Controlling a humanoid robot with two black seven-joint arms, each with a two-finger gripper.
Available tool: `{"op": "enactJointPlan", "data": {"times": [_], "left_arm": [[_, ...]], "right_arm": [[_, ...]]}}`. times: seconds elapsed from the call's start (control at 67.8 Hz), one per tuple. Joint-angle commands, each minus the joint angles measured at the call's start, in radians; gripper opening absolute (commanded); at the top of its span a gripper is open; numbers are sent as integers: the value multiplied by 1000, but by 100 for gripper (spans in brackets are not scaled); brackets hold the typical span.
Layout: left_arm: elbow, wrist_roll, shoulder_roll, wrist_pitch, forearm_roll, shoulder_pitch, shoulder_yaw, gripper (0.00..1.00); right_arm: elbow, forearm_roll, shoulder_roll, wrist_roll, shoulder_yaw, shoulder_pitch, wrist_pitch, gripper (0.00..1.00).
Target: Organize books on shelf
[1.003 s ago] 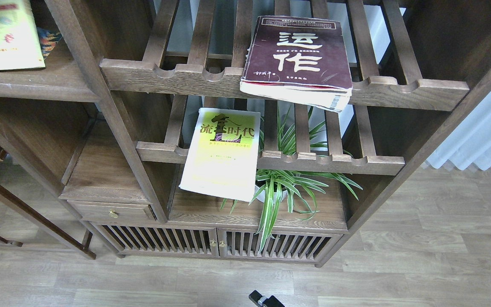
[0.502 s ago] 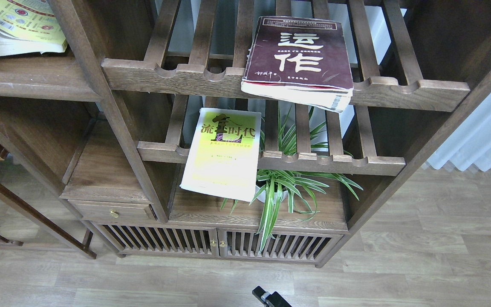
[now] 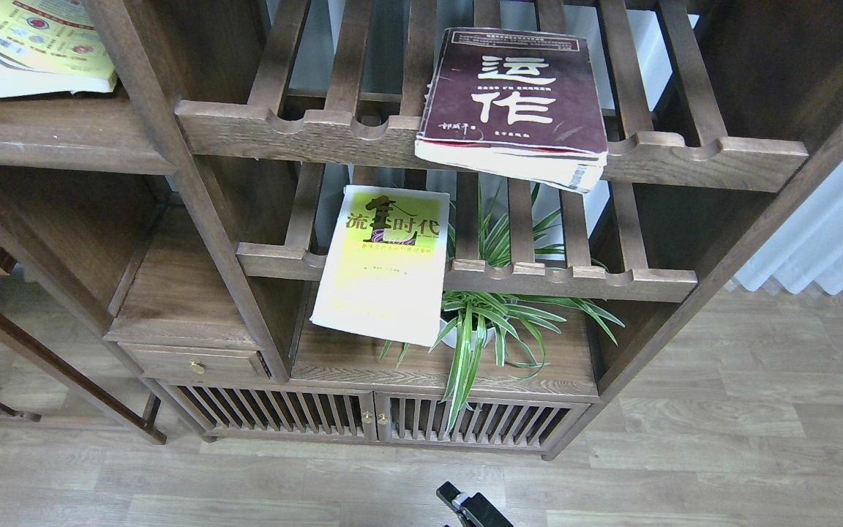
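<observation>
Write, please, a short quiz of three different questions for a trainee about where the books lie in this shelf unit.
1. True or false: the maroon book stands upright between the slats.
2. What grows just right of the yellow-green book?
A. a spider plant
B. a cactus
C. a fern
3. Fill in: the third book rests on the solid plank shelf at the upper ____.

Key: 1 false, it lies flat on the upper slatted rack. 2 A, the spider plant. 3 left.
</observation>
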Motion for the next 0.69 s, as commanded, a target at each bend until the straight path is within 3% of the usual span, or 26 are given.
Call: {"op": "enactJointPlan", "data": {"times": [0.0,0.28,0.384,0.679], "left_arm": [[-3,2,-24,0,0,14,10,71],[-106,12,-107,0,0,172,30,81],[-122,16,-167,0,1,259,43,93],[-105,15,-236,0,1,360,38,99]], "right_arm": [[16,0,-16,16,0,-4,0,99],[79,0,-56,14,-12,-27,0,99],[102,0,-77,14,-8,-32,0,99],[110,13,-159,31,3,-58,0,99]]}}
